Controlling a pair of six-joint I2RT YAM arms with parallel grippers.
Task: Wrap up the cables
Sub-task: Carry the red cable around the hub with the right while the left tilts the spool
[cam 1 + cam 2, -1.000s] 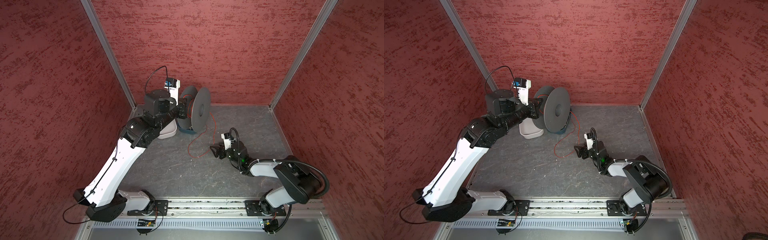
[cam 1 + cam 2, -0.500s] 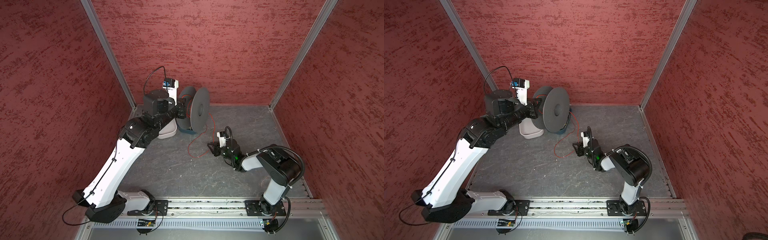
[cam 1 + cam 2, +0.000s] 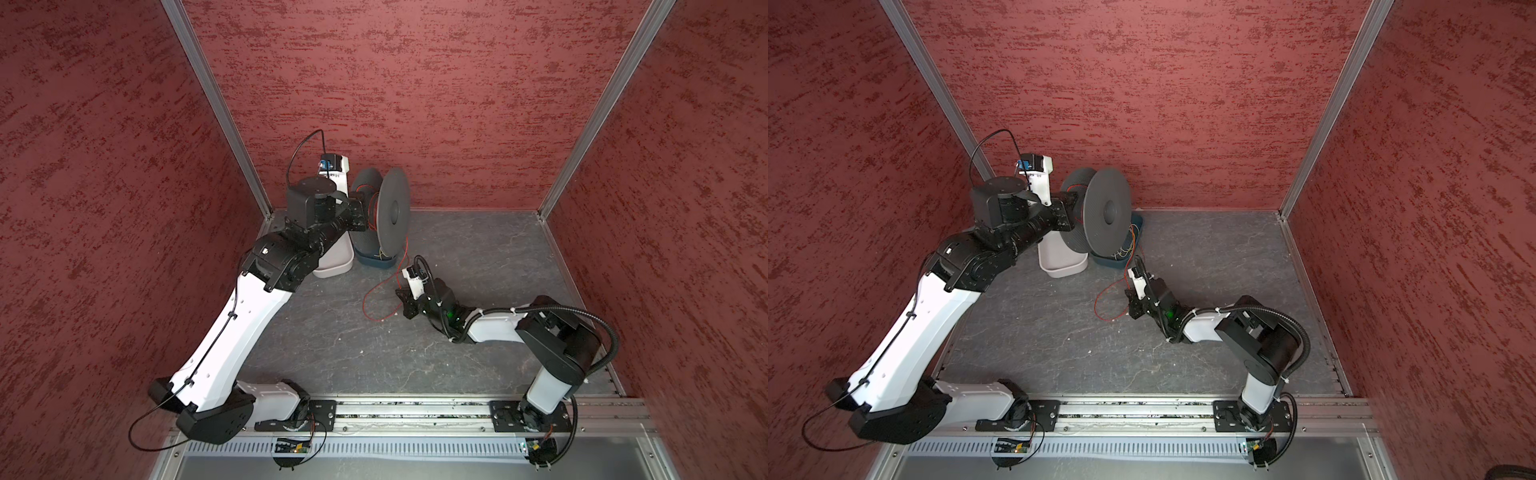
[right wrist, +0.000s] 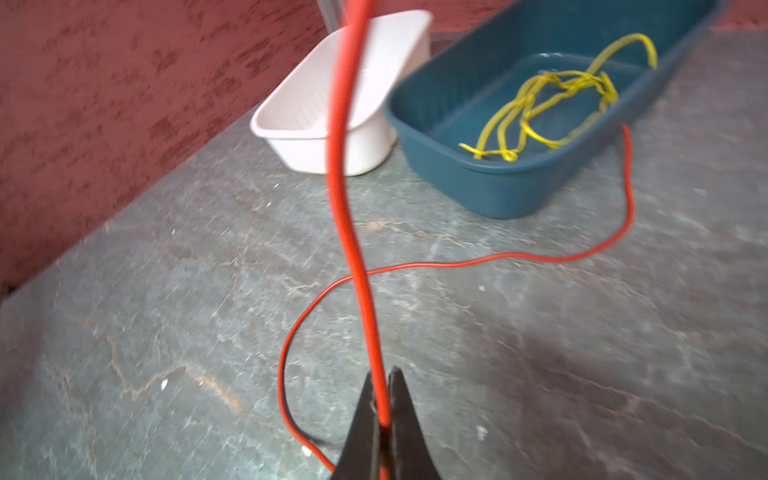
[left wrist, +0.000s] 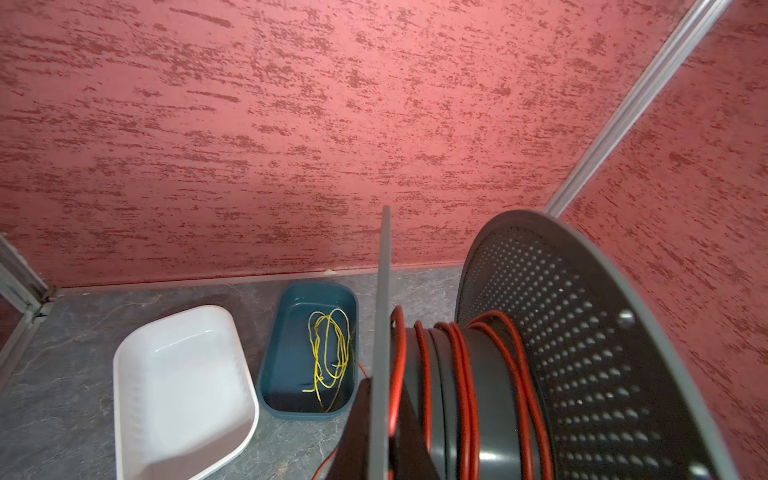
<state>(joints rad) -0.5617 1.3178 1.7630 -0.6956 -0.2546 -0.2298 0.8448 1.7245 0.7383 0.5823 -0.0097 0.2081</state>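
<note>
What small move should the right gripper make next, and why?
Probably draw the red cable taut toward the spool: the right gripper is shut on it, slack loops on the floor, and the left gripper holds the spool.

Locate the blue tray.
In both top views the blue tray sits near the back wall, under the grey spool, right of the white tray.

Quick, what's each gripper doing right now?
Left gripper: closed, holding the spool by its flange.
Right gripper: closed, pinching the red cable.
</note>
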